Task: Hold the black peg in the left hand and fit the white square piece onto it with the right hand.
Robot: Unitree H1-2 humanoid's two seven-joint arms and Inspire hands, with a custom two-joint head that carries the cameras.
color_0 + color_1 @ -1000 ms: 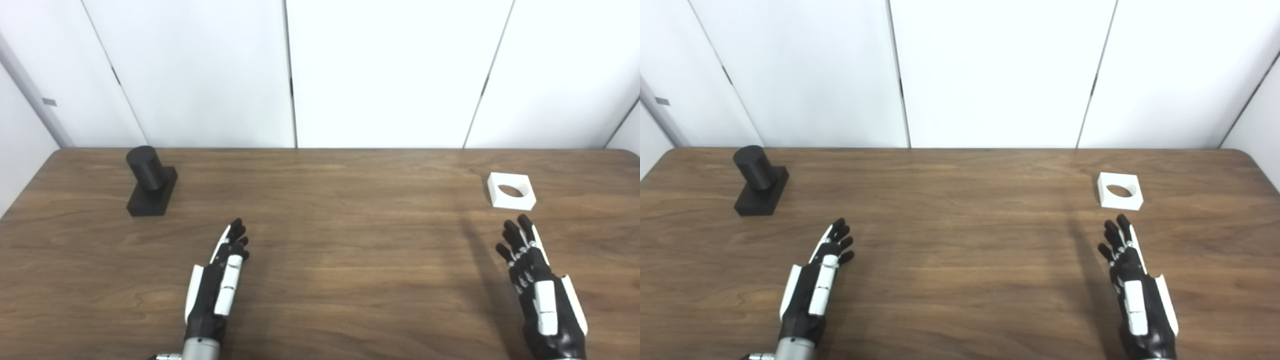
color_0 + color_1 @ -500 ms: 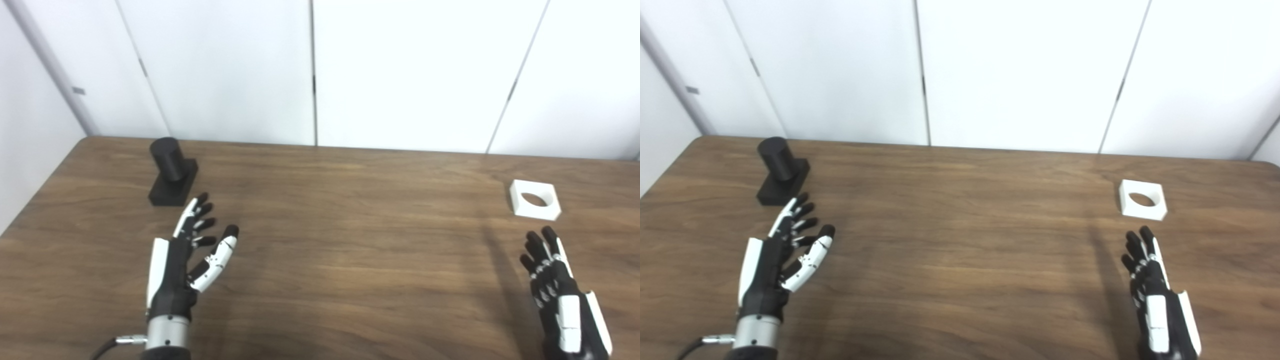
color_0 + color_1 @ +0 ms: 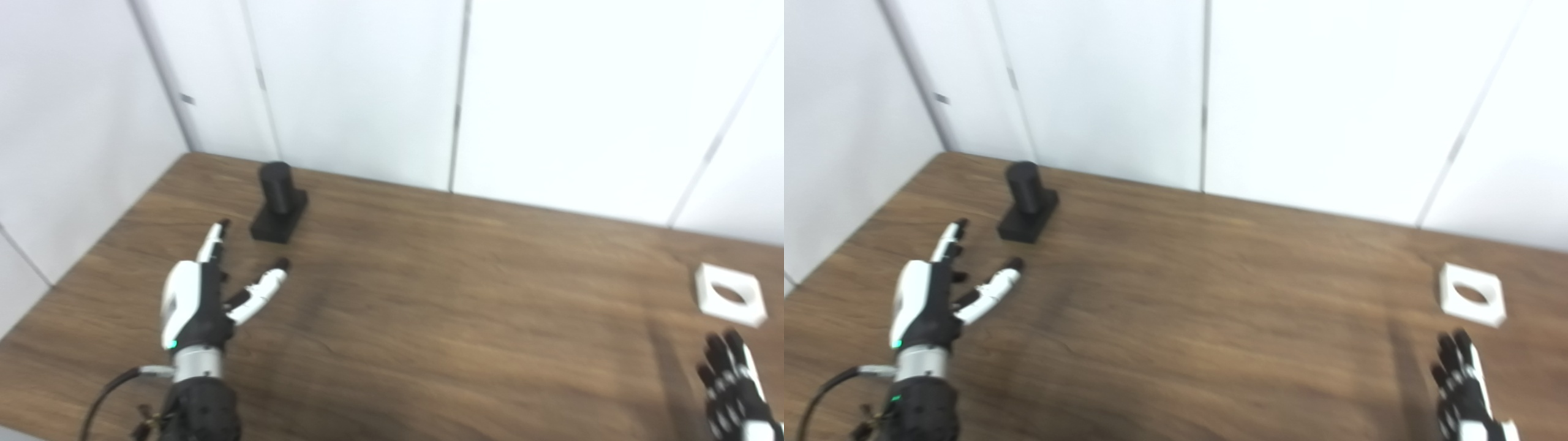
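Note:
The black peg, a cylinder on a black rectangular base, stands upright at the table's far left. My left hand hovers open just in front of it and to its left, thumb spread, not touching it. The white square piece with a round hole lies flat at the table's right side. My right hand sits open at the bottom right corner, a short way in front of the white piece, partly cut off by the frame edge.
The wooden table is bounded by white wall panels behind and a white wall close on the left. A cable trails from my left wrist.
The camera has turned left and tilted, shifting the whole picture right. My left hand has moved forward and left, nearer the peg, with the thumb spread wider. The right hand has barely moved.

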